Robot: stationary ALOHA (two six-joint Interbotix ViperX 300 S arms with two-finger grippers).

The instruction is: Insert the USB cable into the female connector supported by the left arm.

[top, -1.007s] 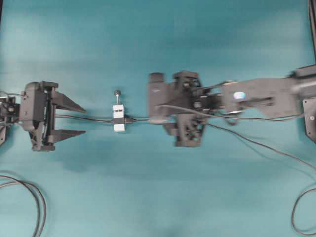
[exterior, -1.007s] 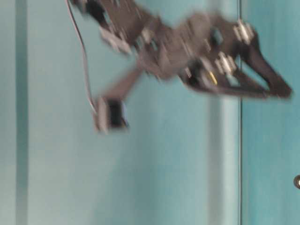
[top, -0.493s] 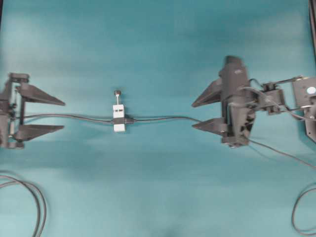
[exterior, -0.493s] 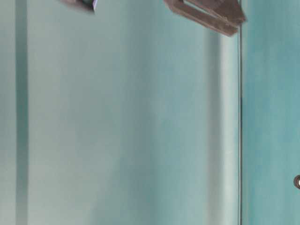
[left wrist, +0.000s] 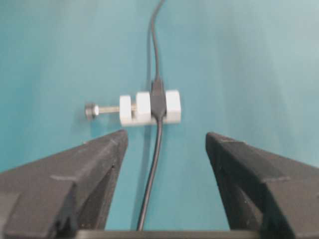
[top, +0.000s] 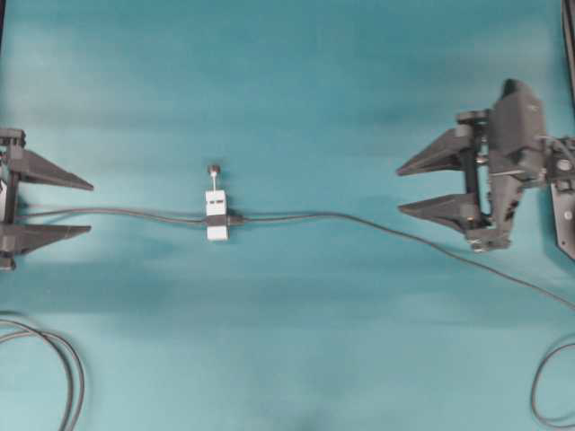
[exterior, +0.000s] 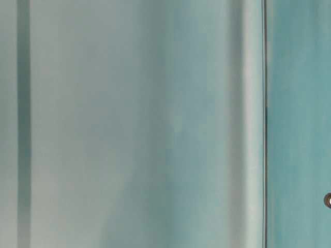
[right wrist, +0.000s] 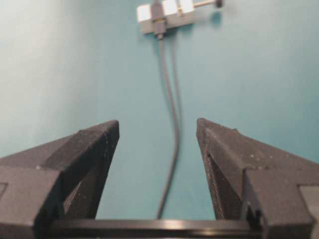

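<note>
USB cable point(top: 359, 220) runs in my overhead view as a thin dark line from the right edge of the teal table point(top: 287, 81) to the female connector point(top: 216, 215), and it meets the block's right side at a short black collar. I read no brand, label or writing anywhere. The connector is a small white rectangular block with a black band, and a thin screw with a black knob point(top: 214, 169) sticks out of its top end. A second dark cable point(top: 117, 213) leaves its left side toward my left gripper point(top: 90, 208). That gripper sits at the left edge, its pointed triangular black jaws spread wide and holding nothing, well apart from the block. My right gripper point(top: 401, 189) is far to the right, jaws equally wide and empty, the cable passing below it on the table. Looped dark cables point(top: 63, 368) lie in the lower corners.

My table-level view gives only blurred pale teal bands and a thin dark vertical line; none of the task's things show there.

From my left wrist camera, the matte black fingers point(left wrist: 75, 174) stand apart at the bottom, touching nothing. The connector point(left wrist: 149, 108) lies flat ahead of them, one cable point(left wrist: 154, 164) running down between the fingers and another leading away beyond the block.

From my right wrist camera, the grainy black fingers point(right wrist: 239, 164) are likewise spread and empty. The grey cable point(right wrist: 172, 129) runs between them up to the white block point(right wrist: 167, 15) near the top edge.
</note>
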